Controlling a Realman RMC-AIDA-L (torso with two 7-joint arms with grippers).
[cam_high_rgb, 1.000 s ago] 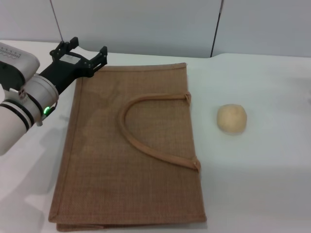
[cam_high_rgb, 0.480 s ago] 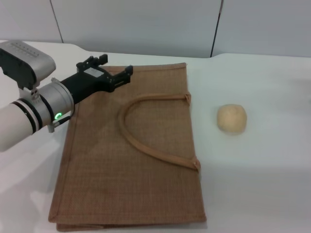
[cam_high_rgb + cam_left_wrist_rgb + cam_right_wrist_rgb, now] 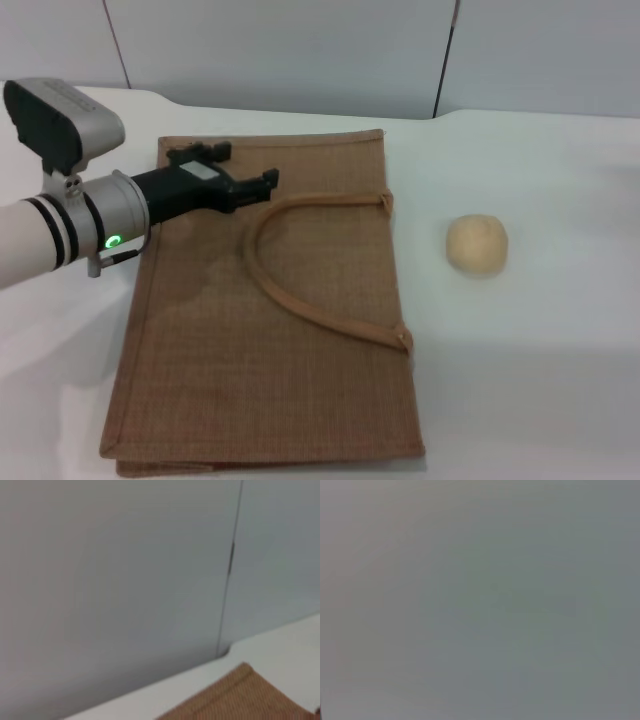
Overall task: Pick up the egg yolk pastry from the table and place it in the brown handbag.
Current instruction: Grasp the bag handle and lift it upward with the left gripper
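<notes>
Head camera looks down over the counter (image 3: 560, 380); left wrist camera faces the wall, sharing the brown handbag (image 3: 270, 330) corner (image 3: 240, 695); right wrist shows blank grey

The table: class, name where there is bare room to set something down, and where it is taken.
Bare table lies right of the brown handbag, all round the egg yolk pastry, and along the far edge by the wall. The left side is crowded: the handbag fills it, with the left gripper open above its far part.

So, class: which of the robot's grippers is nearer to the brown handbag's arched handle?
Left. The left gripper hovers over the brown handbag, just beside the handle at its far curve. The right gripper is out of view.
</notes>
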